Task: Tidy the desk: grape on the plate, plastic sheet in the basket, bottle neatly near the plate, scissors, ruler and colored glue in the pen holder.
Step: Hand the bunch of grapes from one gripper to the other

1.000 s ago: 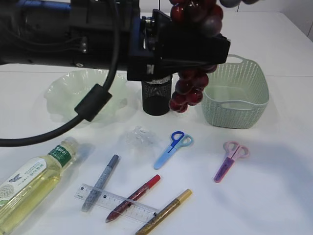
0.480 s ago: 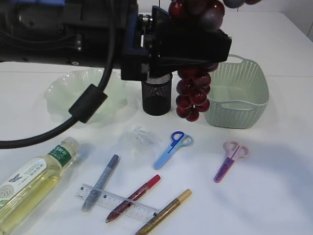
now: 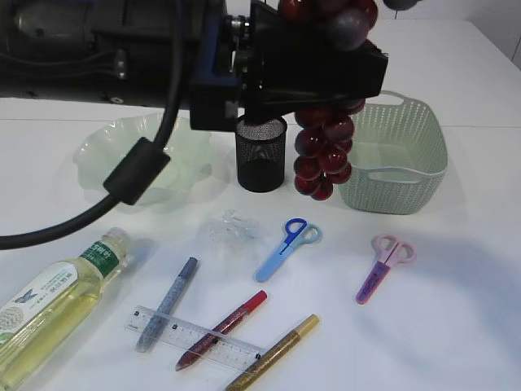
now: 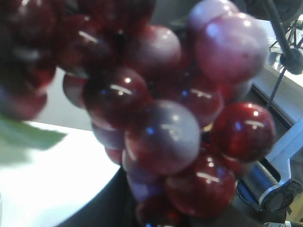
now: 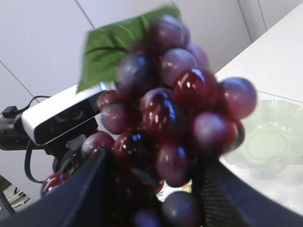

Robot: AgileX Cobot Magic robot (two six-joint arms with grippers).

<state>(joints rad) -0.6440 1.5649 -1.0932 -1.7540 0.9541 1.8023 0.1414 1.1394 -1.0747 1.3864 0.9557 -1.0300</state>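
A dark arm fills the top left, cutting off the plate's far rim. The grape bunch hangs in the air over the tabletop's far edge, between the pen holder and the basket; my left gripper is closed on it, though I cannot tell my right gripper's jaws.

Dark red and purple grapes are being shown, with a green leaf on top. A pale green plate, a black mesh pen holder and a mint green woven basket are being seen, plus blue scissors and pink-and-purple scissors.
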